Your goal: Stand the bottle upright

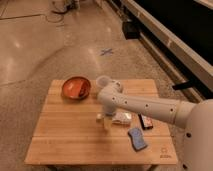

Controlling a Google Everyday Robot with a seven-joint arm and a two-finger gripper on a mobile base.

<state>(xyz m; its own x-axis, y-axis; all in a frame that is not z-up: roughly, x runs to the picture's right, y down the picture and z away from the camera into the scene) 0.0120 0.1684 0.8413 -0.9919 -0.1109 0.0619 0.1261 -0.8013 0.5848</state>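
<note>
A light wooden table (60, 140) stands on a shiny speckled floor (30, 55), seen from above and in front. A white robot arm (145, 106) comes in from the right edge, crosses above the table's right half and bends down at a rounded joint near the table's middle. The gripper (104, 120) hangs below that joint, low over the middle of the table, pointing down at the boards. Whether it is open or closed cannot be told from this view. The bottle (122, 118), small and white, is just to the right of the gripper, near the table's centre. It appears to be lying on its side, and it may be touching the gripper, though the contact is not clear. A dark flat packet (146, 121) lies just beyond the bottle, further right. A blue sponge (136, 138) sits nearer the front edge, to the right of centre and apart from the bottle. At the back left of the table is a red bowl (76, 87) with something dark inside. A translucent cup (103, 81) stands beside the bowl on its right, partly hidden by the arm's joint. On the floor behind the table there is a blue cross mark (106, 51).
</note>
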